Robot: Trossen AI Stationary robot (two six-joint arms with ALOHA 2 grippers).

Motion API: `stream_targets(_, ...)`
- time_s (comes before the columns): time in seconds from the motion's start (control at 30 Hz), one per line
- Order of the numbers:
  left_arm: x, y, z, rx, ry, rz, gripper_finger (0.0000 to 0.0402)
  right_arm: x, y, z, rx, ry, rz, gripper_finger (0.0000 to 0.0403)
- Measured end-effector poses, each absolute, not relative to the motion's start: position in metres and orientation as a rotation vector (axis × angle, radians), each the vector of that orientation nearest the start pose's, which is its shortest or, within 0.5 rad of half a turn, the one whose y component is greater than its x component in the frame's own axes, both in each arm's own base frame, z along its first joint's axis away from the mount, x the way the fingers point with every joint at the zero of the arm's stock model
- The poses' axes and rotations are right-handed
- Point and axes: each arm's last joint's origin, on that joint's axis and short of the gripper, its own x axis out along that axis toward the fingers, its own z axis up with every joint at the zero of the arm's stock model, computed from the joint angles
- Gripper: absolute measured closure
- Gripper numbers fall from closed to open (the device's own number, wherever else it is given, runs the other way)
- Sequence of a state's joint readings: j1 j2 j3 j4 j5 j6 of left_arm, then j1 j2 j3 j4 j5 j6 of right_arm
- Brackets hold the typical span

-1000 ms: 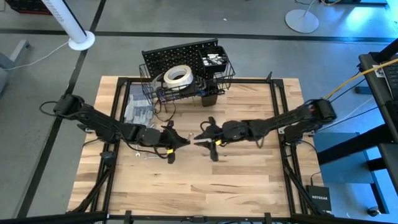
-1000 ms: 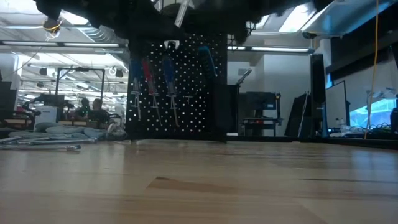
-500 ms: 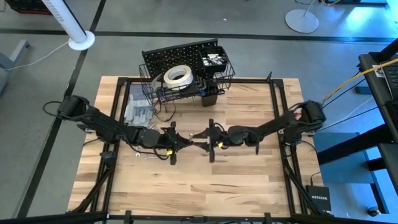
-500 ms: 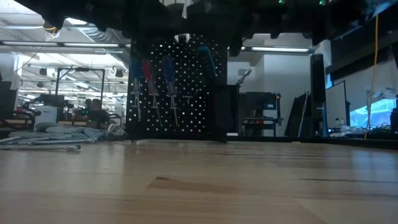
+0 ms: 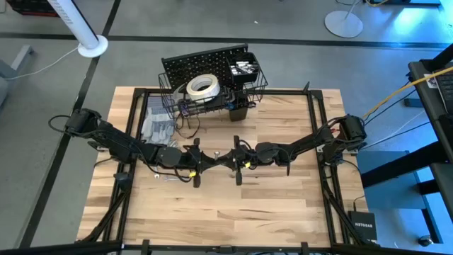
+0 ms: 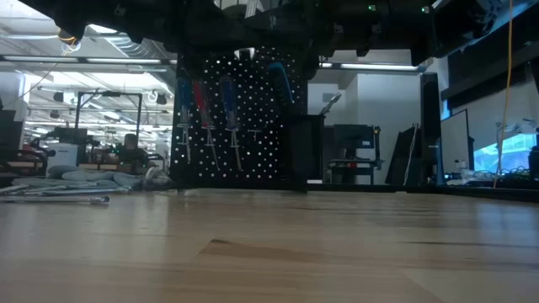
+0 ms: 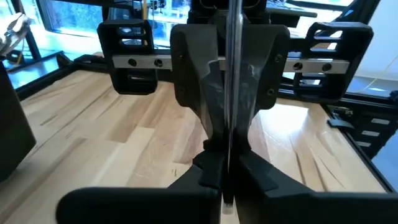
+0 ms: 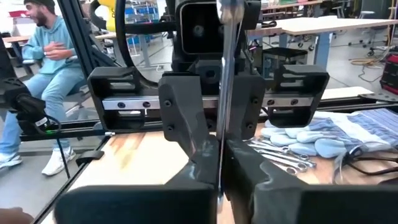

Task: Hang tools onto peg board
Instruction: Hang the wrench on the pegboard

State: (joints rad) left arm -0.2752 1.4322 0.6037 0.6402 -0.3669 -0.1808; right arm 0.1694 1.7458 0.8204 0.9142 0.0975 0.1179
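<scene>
So the right gripper (image 5: 228,161) is now clamped onto the same wrench (image 5: 216,161) the left gripper (image 5: 205,162) is gripping, mid-table, where a second ago it was open and apart. Looks like a handover toward the peg board (image 5: 205,62) at 12 o'clock. Bare wooden table (image 5: 283,205); gloves (image 8: 323,140) at 10 o'clock; a seated person (image 8: 46,68) is seen beyond.
</scene>
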Motion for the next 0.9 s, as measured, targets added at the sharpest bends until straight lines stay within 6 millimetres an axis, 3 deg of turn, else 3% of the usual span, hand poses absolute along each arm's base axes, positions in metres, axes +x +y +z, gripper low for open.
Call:
stream_targets(0.33,0.277,-0.062,0.207,-0.111,0.213,0.130,0.0343,0.354,0.054,0.201,0.083,0.043,0.044,0.0395)
stream_targets(0.57,0.240,-0.060,0.216,-0.161,0.446,0.156,0.0322,0.348,0.052,0.197,0.057,0.175,-0.023,0.0396)
stream_targets(0.7,0.217,-0.063,0.214,-0.240,0.572,0.197,0.0321,0.350,0.046,0.185,0.083,0.241,-0.084,0.0396)
stream_targets(0.9,0.205,-0.074,0.200,-0.262,0.568,0.270,0.0320,0.349,0.015,0.152,0.205,0.251,-0.189,0.0396)
